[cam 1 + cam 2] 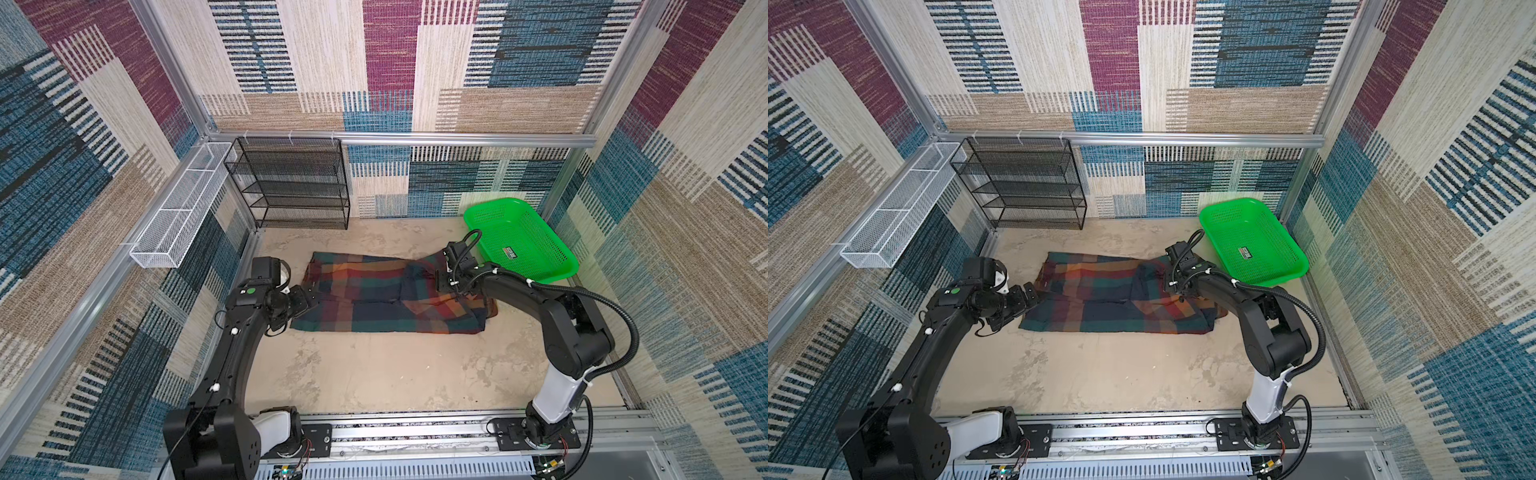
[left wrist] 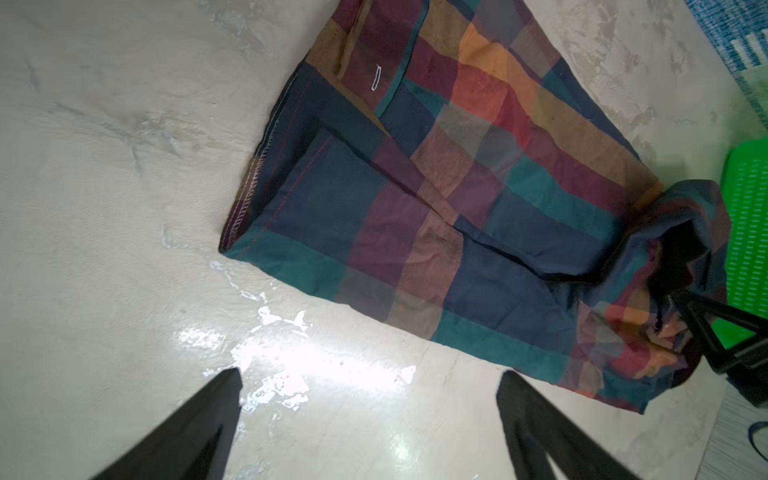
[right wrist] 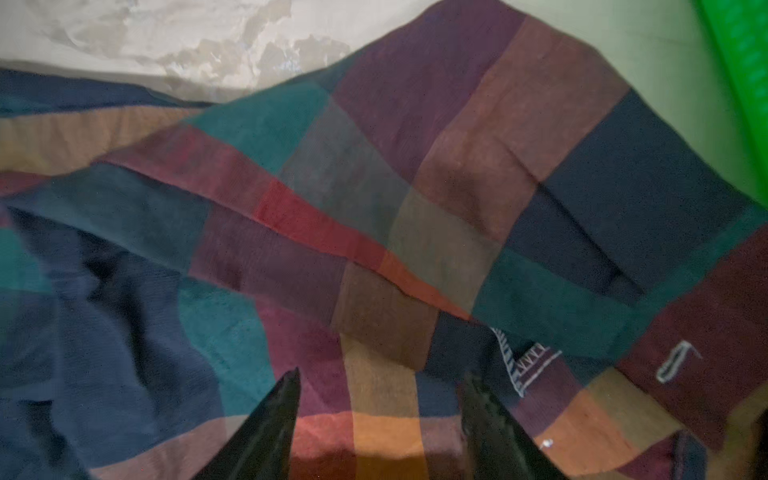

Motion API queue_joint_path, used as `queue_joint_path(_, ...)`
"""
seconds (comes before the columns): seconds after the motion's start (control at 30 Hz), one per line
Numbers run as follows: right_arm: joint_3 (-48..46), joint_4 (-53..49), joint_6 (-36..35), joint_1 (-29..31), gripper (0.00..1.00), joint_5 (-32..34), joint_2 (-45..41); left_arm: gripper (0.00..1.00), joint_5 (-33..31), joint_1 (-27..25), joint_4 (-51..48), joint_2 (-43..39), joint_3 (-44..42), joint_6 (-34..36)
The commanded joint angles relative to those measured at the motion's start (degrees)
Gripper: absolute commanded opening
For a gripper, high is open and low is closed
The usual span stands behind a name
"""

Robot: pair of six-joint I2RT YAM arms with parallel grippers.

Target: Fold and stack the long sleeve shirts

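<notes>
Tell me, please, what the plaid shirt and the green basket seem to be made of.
Plaid shirt: thin woven cloth, probably cotton, matte; it creases softly and shows stitched hems.
Green basket: moulded plastic, likely, slightly glossy, with rows of small slots in its walls.

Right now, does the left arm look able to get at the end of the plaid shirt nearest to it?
Probably yes. The left tool stands open just short of the plaid shirt, facing its stitched hem. Only bare table lies between them, and nothing blocks the way.
</notes>
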Motion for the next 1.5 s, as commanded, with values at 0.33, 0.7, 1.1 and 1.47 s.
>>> queue_joint_path(0.33,7.6,-3.4,-4.9,1.0,0.11,17.7,9.8,0.99,-0.8,0.1,2.0,-2.6,-0.7,1.8)
queue_joint_path(0.7,15.3,-17.5,-6.2,4.9,0.0,17.8,2.2,0.99,0.2,0.1,2.4,-4.4,-1.2,1.5)
queue_joint_path(1.1,29.9,-33.8,-5.8,13.1,0.0,-1.5,1.7,0.99,1.9,0.1,2.8,-4.8,-1.4,1.5)
queue_joint_path(1.47,31.8,-25.5,-0.8,17.4,0.0,-31.7,1.1,0.99,2.9,0.1,3.2,-5.2,-1.7,1.5)
